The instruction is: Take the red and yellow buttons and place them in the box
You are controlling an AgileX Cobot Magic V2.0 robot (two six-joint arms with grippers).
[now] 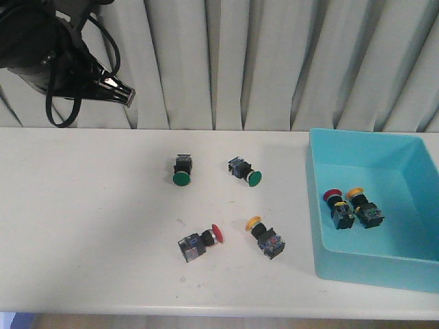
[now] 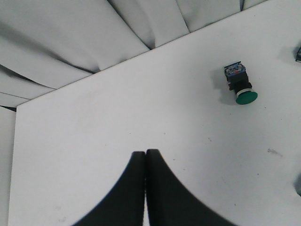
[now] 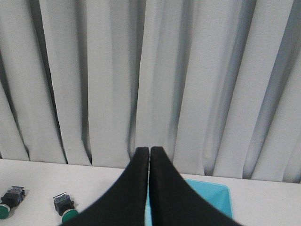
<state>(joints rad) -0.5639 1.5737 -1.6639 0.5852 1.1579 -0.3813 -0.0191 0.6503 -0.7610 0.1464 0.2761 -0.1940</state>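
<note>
White table [image 1: 82, 226], lightly scuffed, carrying:
- Green-capped button [image 1: 182, 169], lying toward the back, cap facing forward.
- Second green-capped button [image 1: 245, 171], lying near the first, on its right.
- Red button [image 1: 199, 242], lying on its side nearer the front.
- Yellow button [image 1: 266, 237], lying just right of the red one.
- Turquoise box [image 1: 321, 205], sitting at the right end.

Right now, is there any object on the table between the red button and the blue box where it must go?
Yes. The yellow button lies on the table between the red button and the box, a little toward the box. The two green buttons lie farther back, off that path.
</note>
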